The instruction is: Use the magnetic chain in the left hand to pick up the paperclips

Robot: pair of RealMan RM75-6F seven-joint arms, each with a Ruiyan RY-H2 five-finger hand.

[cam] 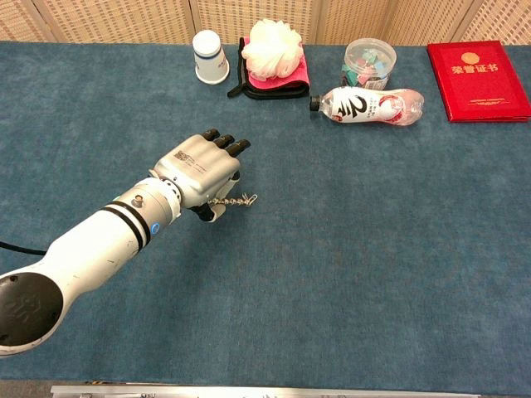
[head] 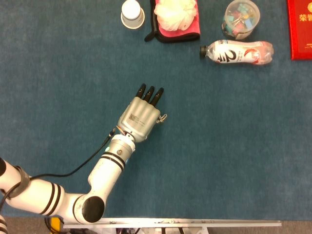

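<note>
The left hand reaches over the blue table cloth palm down, its dark fingertips stretched forward while the thumb side pinches the magnetic chain, a short beaded strand sticking out to the right. A paperclip hangs at the chain's free end, just above the cloth; in the head view the chain and clip show as a small metal cluster beside the hand. A small printed label sits on the back of the hand, too fine to read. At the far edge lie a clear bottle on its side with a large black brush-style mark on its label, and a red booklet with gold Chinese characters.
</note>
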